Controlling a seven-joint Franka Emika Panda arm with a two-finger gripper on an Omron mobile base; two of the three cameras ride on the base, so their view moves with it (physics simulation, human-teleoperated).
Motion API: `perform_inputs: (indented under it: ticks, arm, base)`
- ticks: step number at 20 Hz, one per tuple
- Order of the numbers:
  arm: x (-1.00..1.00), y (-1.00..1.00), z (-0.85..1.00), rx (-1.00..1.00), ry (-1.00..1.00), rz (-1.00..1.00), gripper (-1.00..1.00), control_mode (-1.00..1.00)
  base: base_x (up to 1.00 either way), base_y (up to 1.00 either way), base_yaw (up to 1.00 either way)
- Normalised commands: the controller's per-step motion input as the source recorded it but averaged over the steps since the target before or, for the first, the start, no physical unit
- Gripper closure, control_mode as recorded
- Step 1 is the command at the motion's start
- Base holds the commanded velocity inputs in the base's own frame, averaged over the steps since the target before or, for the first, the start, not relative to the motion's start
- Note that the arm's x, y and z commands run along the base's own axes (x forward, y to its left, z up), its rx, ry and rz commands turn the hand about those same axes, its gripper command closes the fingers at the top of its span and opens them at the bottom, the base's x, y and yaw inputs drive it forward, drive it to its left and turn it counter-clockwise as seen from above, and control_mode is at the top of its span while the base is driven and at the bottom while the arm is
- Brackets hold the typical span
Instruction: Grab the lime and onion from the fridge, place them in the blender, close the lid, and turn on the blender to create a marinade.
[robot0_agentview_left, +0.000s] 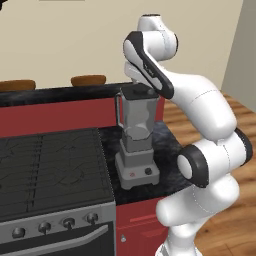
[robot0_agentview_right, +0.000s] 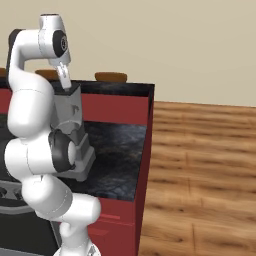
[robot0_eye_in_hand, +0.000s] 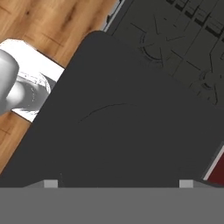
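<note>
The blender (robot0_agentview_left: 136, 145) stands on a dark speckled counter (robot0_agentview_left: 167, 150) between a black stove (robot0_agentview_left: 50, 170) on the left and the counter's right edge, beyond which open wooden floor (robot0_agentview_right: 200, 170) runs to the far wall. Its boxy base sits near the counter's front edge, just beside the stove's side, with two small buttons facing out. The lid (robot0_agentview_left: 137, 93) rests on the jar's mouth as a dark squarish cap; in the hand view it is a broad, nearly black surface (robot0_eye_in_hand: 118, 127) with a rounded corner at the top.

The gripper (robot0_agentview_right: 65, 85) hangs directly above the lid, pointing down, its fingers spread wide apart; the two pale tips (robot0_eye_in_hand: 50, 183) stand near opposite sides of the cap in the hand view. Whether they touch the lid cannot be told.

Behind the counter a red back panel (robot0_agentview_left: 60, 117) rises to a higher dark ledge, behind which two brown rounded stool backs stand. The arm bends over the counter's right end, leaving the floor side free.
</note>
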Motion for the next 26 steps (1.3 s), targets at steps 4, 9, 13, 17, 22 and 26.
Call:
perform_inputs:
  ticks: [4,9,13,17,22,26]
  arm:
    - [0.00,-0.96,-0.45,0.00,-0.02,-0.02,-1.00,-1.00]
    - [0.00,-1.00,-0.45,0.00,0.00,0.00,-1.00,-1.00]
    - [0.04,-1.00,-0.43,0.02,0.00,0.00,-1.00,-1.00]
    - [0.08,-1.00,-0.43,0.03,0.00,0.00,-1.00,-1.00]
    - [0.15,-1.00,-0.42,0.02,0.00,0.00,-1.00,-1.00]
    - [0.00,-0.92,-0.33,0.01,-0.02,0.00,-1.00,-1.00]
  base:
    - [0.00,0.00,0.00]
    - [0.00,0.00,0.00]
    - [0.00,0.00,0.00]
    - [0.00,0.00,0.00]
    - [0.00,0.00,0.00]
    - [0.00,0.00,0.00]
